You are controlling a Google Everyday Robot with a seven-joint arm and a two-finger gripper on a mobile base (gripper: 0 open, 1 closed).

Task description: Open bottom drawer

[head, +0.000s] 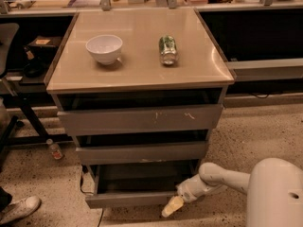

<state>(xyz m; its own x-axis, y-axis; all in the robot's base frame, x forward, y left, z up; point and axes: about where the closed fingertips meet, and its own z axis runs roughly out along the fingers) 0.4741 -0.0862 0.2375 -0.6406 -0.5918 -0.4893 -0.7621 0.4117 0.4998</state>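
Note:
The bottom drawer (130, 200) is the lowest, shortest grey front of the cabinet. It stands pulled out a little, with its dark tray body showing behind the front. My gripper (172, 205) is at the drawer front's right end, low near the floor, on the end of my white arm (222, 176) that reaches in from the lower right. Above the bottom drawer are the mid-height grey front (142, 152) and the tallest front with white scratch marks (142, 118).
A white bowl (104, 48) and a green can on its side (167, 49) lie on the beige cabinet top (137, 70). A small bottle (55, 149) stands on the floor at the left, a shoe (19, 209) at lower left. A cable hangs by the cabinet's left side.

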